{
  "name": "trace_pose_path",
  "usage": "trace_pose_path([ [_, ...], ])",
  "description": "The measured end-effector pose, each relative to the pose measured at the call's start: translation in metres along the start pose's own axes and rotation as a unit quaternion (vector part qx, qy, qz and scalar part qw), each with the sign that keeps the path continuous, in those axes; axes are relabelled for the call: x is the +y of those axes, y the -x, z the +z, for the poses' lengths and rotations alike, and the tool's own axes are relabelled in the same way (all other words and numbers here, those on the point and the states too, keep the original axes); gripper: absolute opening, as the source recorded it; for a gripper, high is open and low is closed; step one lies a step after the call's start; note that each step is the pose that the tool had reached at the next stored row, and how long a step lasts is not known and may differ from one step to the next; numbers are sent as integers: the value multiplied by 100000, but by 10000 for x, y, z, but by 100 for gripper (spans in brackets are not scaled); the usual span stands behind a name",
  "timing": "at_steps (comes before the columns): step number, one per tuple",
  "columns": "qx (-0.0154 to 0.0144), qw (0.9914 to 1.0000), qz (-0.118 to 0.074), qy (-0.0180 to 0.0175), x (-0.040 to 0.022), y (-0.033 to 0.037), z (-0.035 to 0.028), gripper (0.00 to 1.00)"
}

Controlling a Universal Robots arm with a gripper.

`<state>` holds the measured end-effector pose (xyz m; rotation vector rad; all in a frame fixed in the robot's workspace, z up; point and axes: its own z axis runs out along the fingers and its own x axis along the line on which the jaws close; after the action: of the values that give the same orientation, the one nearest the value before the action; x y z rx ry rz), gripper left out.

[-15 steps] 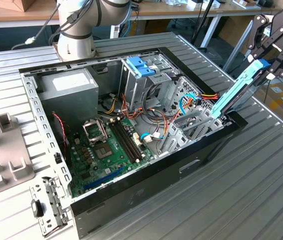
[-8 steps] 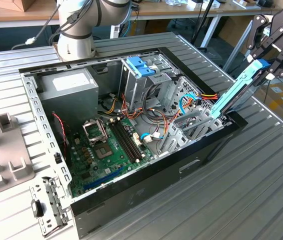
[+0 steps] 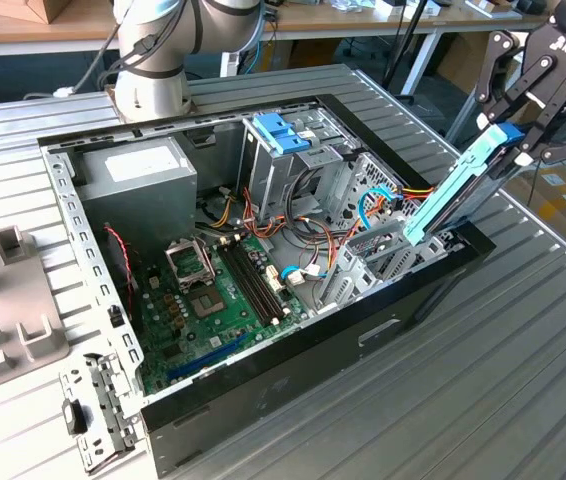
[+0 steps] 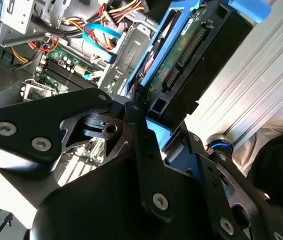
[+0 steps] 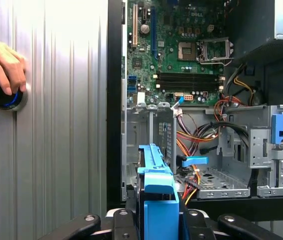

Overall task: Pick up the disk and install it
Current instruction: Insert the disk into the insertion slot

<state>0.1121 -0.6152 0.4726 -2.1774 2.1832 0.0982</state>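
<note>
My gripper (image 3: pixel 519 140) is at the exterior view's right, above the open computer case (image 3: pixel 293 340), and is shut on the blue end piece of the disk (image 3: pixel 460 187). The disk hangs tilted, its lower end down at the metal drive bay (image 3: pixel 383 255) by the case's near right wall. In the second wrist view the disk (image 4: pixel 184 52) shows its green circuit board and connector inside a blue frame, held between the black fingers (image 4: pixel 136 125). In the first wrist view the disk's blue end (image 5: pixel 157 192) rises from the gripper (image 5: pixel 159 220) toward the bay (image 5: pixel 151 125).
Inside the case are a grey power-supply box (image 3: pixel 143 175), a tall metal cage with a light-blue top (image 3: pixel 283 135), the green motherboard (image 3: pixel 213 290) and loose cables (image 3: pixel 363 215). A person's hand (image 5: pixel 1 57) rests on a black knob (image 5: pixel 1 97) on the ribbed table. A metal bracket (image 3: pixel 93 410) lies nearby.
</note>
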Motion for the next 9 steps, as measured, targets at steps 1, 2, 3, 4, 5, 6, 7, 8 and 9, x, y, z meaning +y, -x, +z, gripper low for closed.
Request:
trace_pose_path([
  [1,-3,100000,4,0,21,0,1,37],
  [2,0,100000,3,-1,39,0,1,37],
  [3,-2,100000,5,-2,57,0,1,37],
  [4,0,100000,7,-1,78,0,2,37],
  [5,-1,100000,4,-3,93,0,2,37],
  [6,3,100000,5,-1,112,3,4,37],
  [7,1,100000,3,0,122,11,6,37],
  [8,5,100000,4,-2,131,21,8,37],
  [9,-1,100000,2,0,142,30,10,37],
])
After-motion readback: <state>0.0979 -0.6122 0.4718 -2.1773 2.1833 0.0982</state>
